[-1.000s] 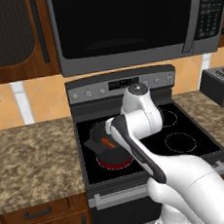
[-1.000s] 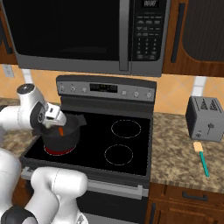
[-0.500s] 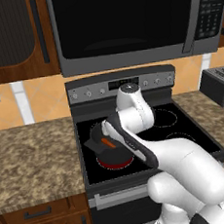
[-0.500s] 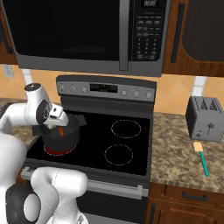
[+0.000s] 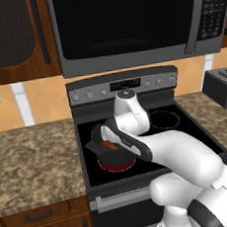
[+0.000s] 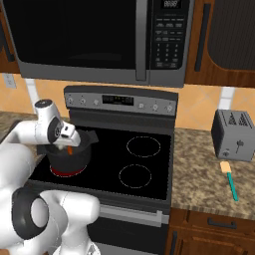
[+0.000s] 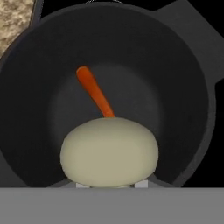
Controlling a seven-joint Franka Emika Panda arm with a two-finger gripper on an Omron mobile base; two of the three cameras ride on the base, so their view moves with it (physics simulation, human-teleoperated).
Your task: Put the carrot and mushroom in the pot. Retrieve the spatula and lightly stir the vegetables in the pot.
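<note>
Arm bent low, gripper (image 7: pixel 109 183) pointing down, clamped on something pale

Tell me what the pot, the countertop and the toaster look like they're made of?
The pot looks like dark matte metal, maybe cast iron or coated: even grey-black with no shine. The countertop looks like polished granite, going by its speckled brown and tan pattern, though it could be laminate. The toaster looks like brushed grey metal, smooth-sided with dark slots on top.
</note>
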